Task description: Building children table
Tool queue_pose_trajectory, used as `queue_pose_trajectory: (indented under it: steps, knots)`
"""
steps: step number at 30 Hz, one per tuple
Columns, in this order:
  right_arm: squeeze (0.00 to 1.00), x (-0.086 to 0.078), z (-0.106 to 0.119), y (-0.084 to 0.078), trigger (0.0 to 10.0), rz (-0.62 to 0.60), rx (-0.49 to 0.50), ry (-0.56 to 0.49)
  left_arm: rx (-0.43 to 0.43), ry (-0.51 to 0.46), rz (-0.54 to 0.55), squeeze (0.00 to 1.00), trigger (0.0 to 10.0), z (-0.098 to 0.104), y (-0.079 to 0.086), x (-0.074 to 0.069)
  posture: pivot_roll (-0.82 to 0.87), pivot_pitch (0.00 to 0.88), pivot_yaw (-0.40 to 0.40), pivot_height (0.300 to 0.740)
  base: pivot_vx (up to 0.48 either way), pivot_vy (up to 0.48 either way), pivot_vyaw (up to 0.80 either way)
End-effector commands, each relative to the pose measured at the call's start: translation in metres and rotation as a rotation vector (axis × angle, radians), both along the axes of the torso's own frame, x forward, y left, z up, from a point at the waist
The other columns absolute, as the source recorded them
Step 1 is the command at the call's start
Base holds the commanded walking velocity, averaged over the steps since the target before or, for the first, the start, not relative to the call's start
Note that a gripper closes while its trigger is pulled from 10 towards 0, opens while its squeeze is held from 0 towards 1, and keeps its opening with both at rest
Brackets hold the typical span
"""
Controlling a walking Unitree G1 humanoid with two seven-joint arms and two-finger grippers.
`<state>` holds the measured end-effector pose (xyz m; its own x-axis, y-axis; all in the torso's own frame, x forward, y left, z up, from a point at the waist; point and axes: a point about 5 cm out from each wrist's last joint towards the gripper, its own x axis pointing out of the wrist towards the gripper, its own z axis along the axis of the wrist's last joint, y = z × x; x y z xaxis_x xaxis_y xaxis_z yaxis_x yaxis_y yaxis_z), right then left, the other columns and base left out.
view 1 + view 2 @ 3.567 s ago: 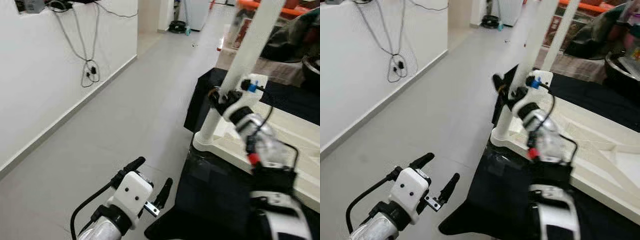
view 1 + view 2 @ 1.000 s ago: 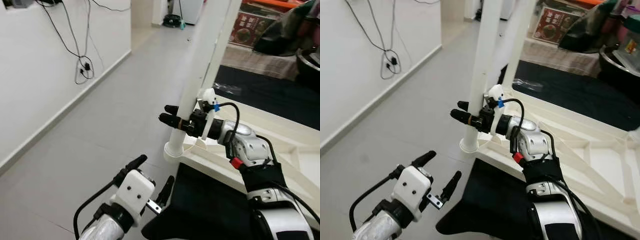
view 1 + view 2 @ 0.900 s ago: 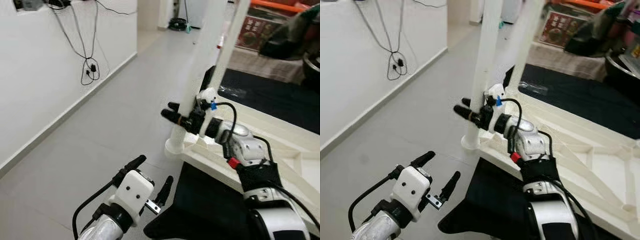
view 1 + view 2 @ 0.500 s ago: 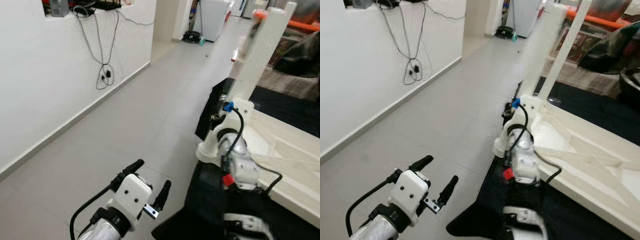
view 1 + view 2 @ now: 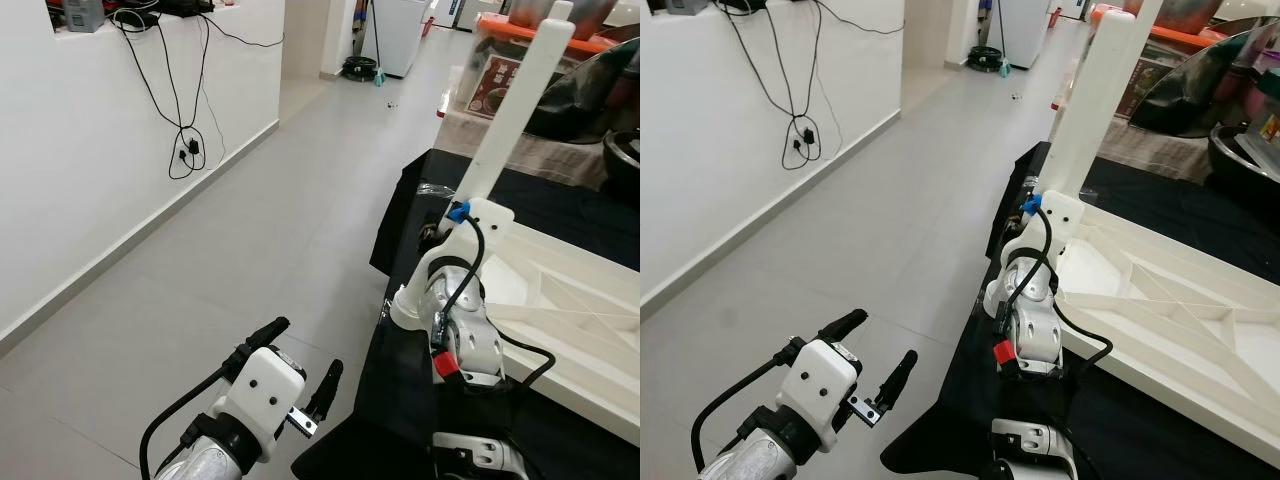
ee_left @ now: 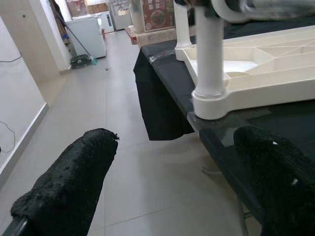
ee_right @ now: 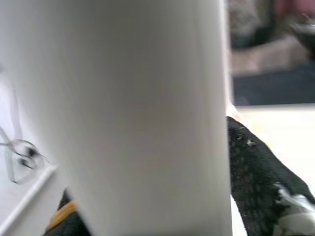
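Note:
The white children's table (image 5: 560,290) lies upside down on a black cloth, ribs facing up. A white table leg (image 5: 512,105) stands at its near corner, its round foot (image 6: 210,101) resting on the frame. My right gripper (image 5: 432,233) is shut on this leg low down. In the right wrist view the leg (image 7: 142,118) sits between the black fingers (image 7: 256,177). A second leg (image 5: 1143,10) rises behind. My left gripper (image 5: 303,352) hangs open over the floor at lower left, holding nothing, its fingers (image 6: 69,187) spread wide.
The black cloth (image 5: 400,215) drapes over the low surface's edge. Grey tiled floor (image 5: 250,240) stretches to the left up to a white wall with dangling cables (image 5: 185,140). A white appliance (image 5: 400,20) stands far back. Boxes and dark items crowd the back right.
The head view has shifted only slightly. My right gripper stays on the leg, its forearm now more upright. The left gripper has not changed.

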<state>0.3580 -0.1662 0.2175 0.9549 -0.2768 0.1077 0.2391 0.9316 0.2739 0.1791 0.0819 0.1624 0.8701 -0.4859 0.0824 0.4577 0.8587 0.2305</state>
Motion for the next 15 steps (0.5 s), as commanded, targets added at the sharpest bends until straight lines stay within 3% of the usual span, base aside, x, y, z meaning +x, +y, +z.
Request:
queue_pose_trajectory:
  steps: [1,2,4,10,11,12,13,14,15]
  knots:
    - [0.00,0.008,0.015,-0.010,10.0,0.138,-0.004,-0.102,-0.001,0.014,-0.008,0.00,10.0,-0.003,-0.001,0.000,0.13,0.035,-0.117,0.740,0.000,0.000,0.00]
    - [0.00,0.010,0.020,-0.006,10.0,0.332,-0.013,-0.136,-0.001,0.014,-0.008,0.00,10.0,-0.003,-0.001,0.000,0.12,0.036,-0.118,0.740,0.000,0.000,0.00]
    - [0.00,0.011,0.025,0.000,10.0,0.550,-0.018,-0.175,-0.001,0.014,-0.009,0.00,10.0,-0.003,-0.001,0.000,0.12,0.036,-0.118,0.740,0.000,0.000,0.00]
    - [0.00,0.011,0.026,0.001,10.0,0.579,-0.020,-0.184,-0.001,0.013,-0.009,0.00,10.0,-0.003,-0.001,0.001,0.12,0.037,-0.117,0.740,0.000,0.000,0.00]
    - [0.00,0.001,0.011,0.008,10.0,0.894,-0.102,-0.119,-0.003,0.014,-0.011,0.00,10.0,-0.002,-0.003,0.000,0.13,0.042,-0.125,0.740,0.000,0.000,0.00]
    - [0.00,0.001,0.011,0.008,10.0,0.894,-0.102,-0.119,-0.003,0.014,-0.011,0.00,10.0,-0.002,-0.003,0.000,0.13,0.042,-0.125,0.740,0.000,0.000,0.00]
    - [0.00,-0.009,-0.004,0.012,10.0,1.150,-0.117,-0.031,-0.005,0.014,-0.012,0.00,10.0,-0.002,-0.004,0.000,0.13,0.046,-0.124,0.740,0.000,0.000,0.00]
    - [0.00,-0.015,-0.016,0.015,10.0,1.317,-0.112,0.037,-0.007,0.015,-0.011,0.00,10.0,-0.002,-0.004,0.000,0.13,0.046,-0.127,0.740,0.000,0.000,0.00]
    - [0.00,-0.015,-0.016,0.015,10.0,1.317,-0.112,0.037,-0.007,0.015,-0.011,0.00,10.0,-0.002,-0.004,0.000,0.13,0.046,-0.127,0.740,0.000,0.000,0.00]
